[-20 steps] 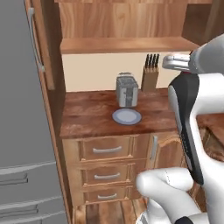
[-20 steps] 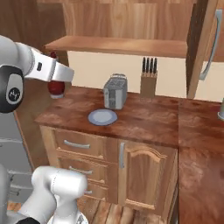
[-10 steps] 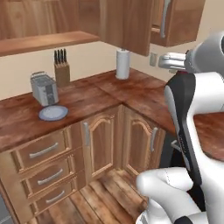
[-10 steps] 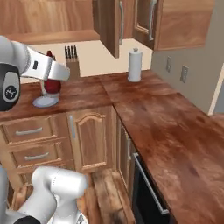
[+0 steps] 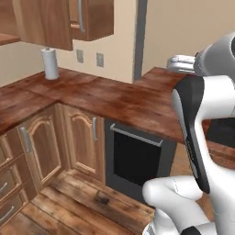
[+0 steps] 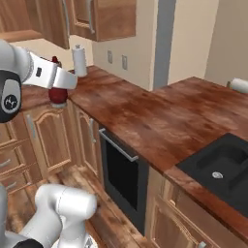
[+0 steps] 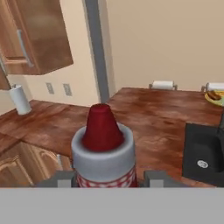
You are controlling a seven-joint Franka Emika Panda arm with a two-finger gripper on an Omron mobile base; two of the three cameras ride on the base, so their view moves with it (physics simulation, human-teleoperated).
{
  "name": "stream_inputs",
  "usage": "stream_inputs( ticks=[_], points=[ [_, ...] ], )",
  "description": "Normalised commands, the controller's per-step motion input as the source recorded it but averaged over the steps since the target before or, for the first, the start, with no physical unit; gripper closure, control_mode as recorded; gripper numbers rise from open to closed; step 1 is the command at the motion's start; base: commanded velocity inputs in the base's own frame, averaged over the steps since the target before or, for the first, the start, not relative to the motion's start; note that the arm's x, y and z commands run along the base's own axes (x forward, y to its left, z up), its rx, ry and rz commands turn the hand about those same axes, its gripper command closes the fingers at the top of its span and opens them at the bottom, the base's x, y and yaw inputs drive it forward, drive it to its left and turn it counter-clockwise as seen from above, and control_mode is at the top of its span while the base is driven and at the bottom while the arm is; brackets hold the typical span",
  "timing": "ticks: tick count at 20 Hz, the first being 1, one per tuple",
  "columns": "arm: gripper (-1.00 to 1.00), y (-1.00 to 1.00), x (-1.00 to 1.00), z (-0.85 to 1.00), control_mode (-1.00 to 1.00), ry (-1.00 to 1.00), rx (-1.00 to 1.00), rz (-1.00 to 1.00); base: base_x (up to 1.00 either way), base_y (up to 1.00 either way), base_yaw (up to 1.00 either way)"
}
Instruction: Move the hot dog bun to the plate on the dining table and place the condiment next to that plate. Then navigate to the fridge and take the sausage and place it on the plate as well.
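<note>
My gripper [image 7: 107,179] is shut on the condiment [image 7: 103,151], a dark red bottle with a red cap over a pale collar, held upright between the fingertips [image 7: 61,179]. From the right base view the gripper [image 6: 58,91] carries the condiment [image 6: 58,96] in the air at the left, level with the corner counter. The dining table [image 7: 162,116] with its black sink [image 7: 203,153] stretches ahead. At its far right end sits the yellow-rimmed plate [image 7: 209,101] with the hot dog bun [image 7: 214,95] on it. The fridge and the sausage are out of view.
A paper towel roll [image 6: 79,60] stands on the corner counter [image 5: 92,96] under wall cabinets [image 5: 89,18]. A black appliance front [image 6: 121,174] sits below the counter. The sink [image 6: 223,169] lies at the right. A white rounded object [image 6: 238,85] marks the table's far edge.
The whole picture has swung right as the base moved: toaster, knife block and blue-grey plate left view, the sink came in. The bottle stays in the gripper.
</note>
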Motion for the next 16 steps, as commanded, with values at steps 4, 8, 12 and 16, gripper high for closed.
stream_inputs(
  ticks=[4, 8, 12, 16],
  points=[
    [1.00, 0.00, 0.00, 0.00, 1.00, 0.00, 0.00, 0.00, -0.95, -0.86, -0.48],
    [1.00, 0.00, 0.00, 0.00, 1.00, 0.00, 0.00, 0.00, -0.75, -1.00, -0.43],
    [1.00, 0.00, 0.00, 0.00, 1.00, 0.00, 0.00, 0.00, -0.71, -1.00, -0.39],
    [1.00, 0.00, 0.00, 0.00, 1.00, 0.00, 0.00, 0.00, -0.64, -1.00, -0.31]
  ],
)
